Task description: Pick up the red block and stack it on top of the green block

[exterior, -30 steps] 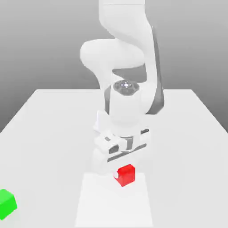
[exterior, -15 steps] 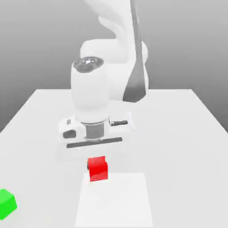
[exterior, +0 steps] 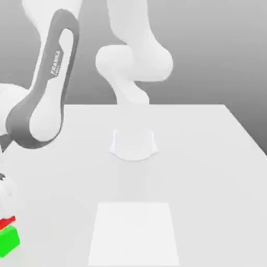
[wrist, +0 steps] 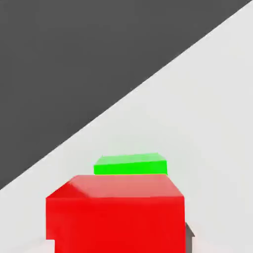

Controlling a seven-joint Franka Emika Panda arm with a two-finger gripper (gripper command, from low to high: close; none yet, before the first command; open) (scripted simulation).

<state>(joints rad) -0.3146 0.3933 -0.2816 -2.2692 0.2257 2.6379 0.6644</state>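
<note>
1. The red block (exterior: pixel 7 221) is held just above the green block (exterior: pixel 9 240) at the surface's (exterior: pixel 208 156) near left corner in the exterior view; the fingers' spread cannot be told.
2. Release calls for a straight lift, likely avoiding any nudge.

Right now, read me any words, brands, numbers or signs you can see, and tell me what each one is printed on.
"FRANKA": white lettering running along the grey panel of the arm's link, on the exterior view's left.
A smaller line of lettering beside it is too small to read.
The red block, the green block and the table carry no text.
</note>
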